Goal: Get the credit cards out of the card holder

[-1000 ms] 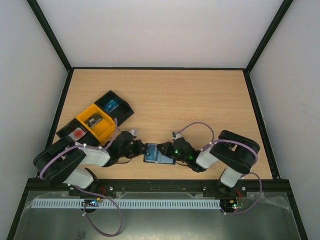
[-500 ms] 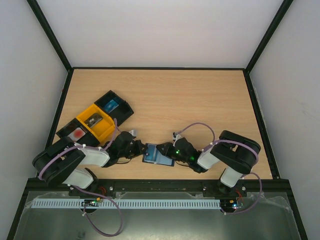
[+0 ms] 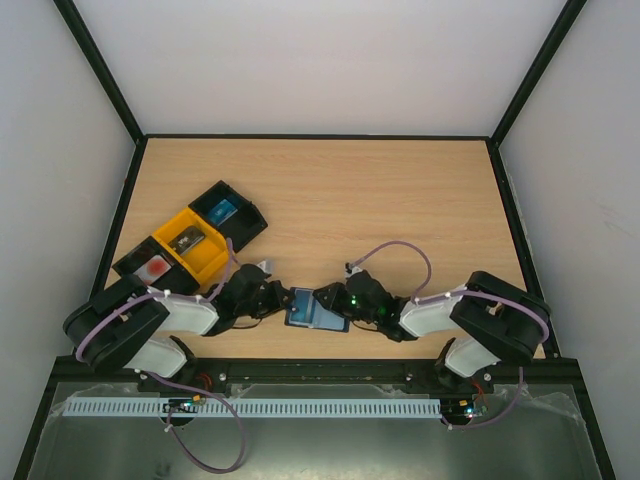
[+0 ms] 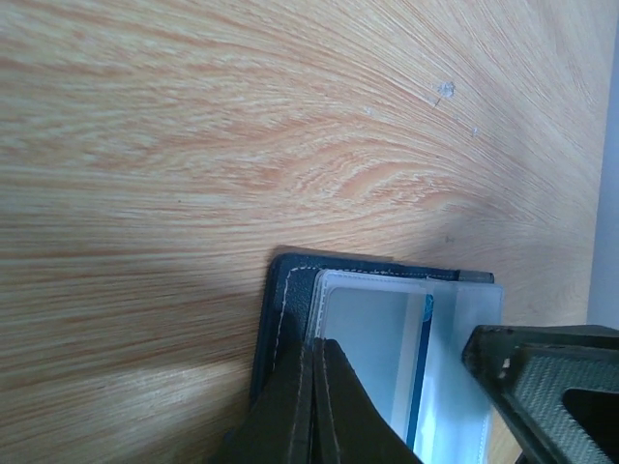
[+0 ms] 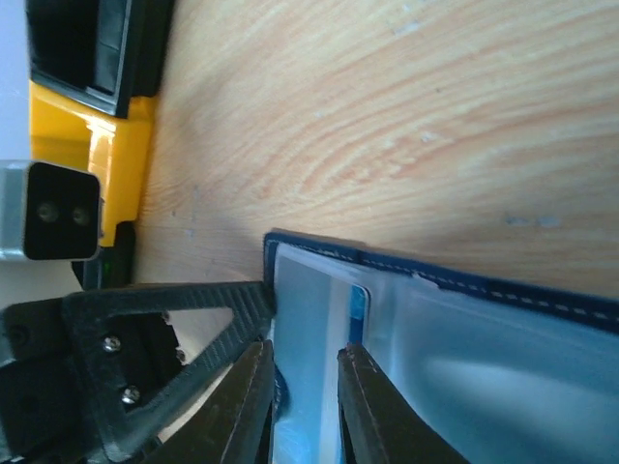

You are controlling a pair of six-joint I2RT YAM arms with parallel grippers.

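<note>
Presently noted card holder (image 4: 274, 319) lying open on table (image 3: 350, 200), near front edge, long axis running across between both arms. Found left pincer (image 4: 314, 387) fully closed, tips on holder's left rim; grip unconfirmed. Found right pincer (image 5: 302, 387) narrowly parted, straddling end of light-blue card (image 5: 314, 319) seated in clear pocket. Judged right arm better placed: card directly beneath its tips, withdrawal likely rightward.

right gripper (image 3: 324, 297) jaws slightly wider, its elbow (image 3: 500, 325) farther right
</note>
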